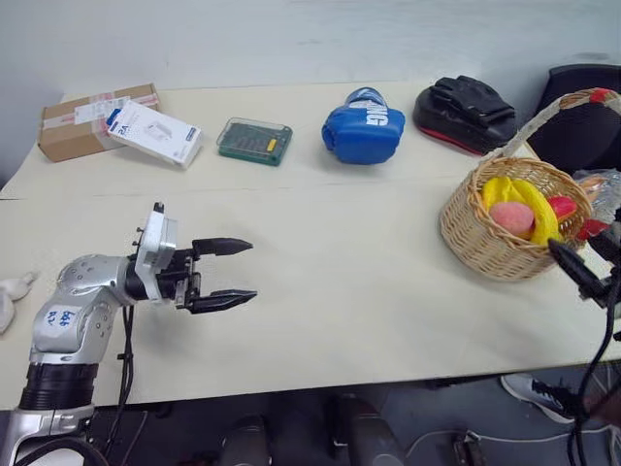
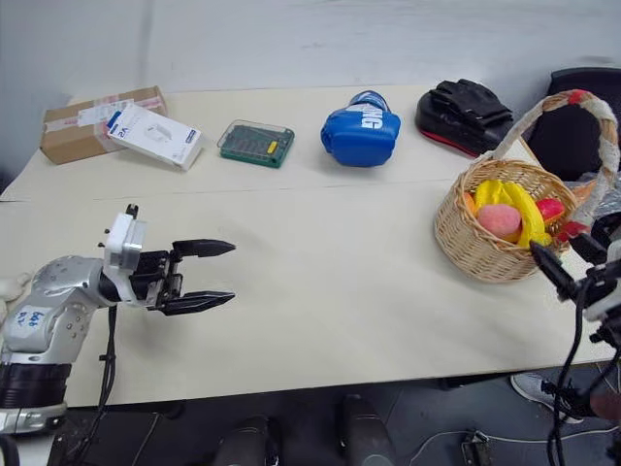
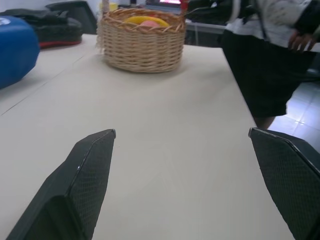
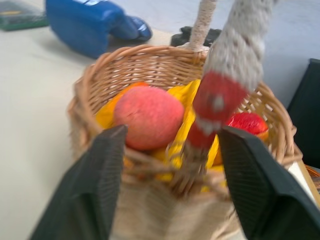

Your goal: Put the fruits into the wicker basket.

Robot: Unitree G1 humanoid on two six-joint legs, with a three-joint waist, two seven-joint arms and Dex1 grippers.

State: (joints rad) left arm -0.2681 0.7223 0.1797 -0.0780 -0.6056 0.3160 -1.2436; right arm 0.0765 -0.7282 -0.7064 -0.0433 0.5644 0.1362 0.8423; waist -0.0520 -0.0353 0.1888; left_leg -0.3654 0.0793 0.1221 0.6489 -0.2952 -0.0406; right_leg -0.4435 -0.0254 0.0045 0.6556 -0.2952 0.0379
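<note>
The wicker basket (image 1: pixel 482 244) stands near the table's right edge, its white-wrapped handle (image 2: pixel 602 146) arching above. Inside lie the pink-orange peach (image 1: pixel 511 217) and the yellow banana (image 1: pixel 537 210), beside a red item (image 4: pixel 248 123). My right gripper (image 4: pixel 172 132) is open just before the basket's near rim, its fingers (image 4: pixel 102 180) standing either side of the handle's red-banded base with nothing gripped. Far to the left, my left gripper (image 1: pixel 248 269) hovers low over bare table, open and empty, pointing toward the basket.
Along the table's back lie a cardboard box (image 1: pixel 92 121), a white box (image 1: pixel 155 133), a green case (image 1: pixel 254 141), a blue boxing glove (image 1: pixel 364 124) and a black pad (image 1: pixel 466 112). A person (image 3: pixel 265 60) stands beside the table's front edge near the basket.
</note>
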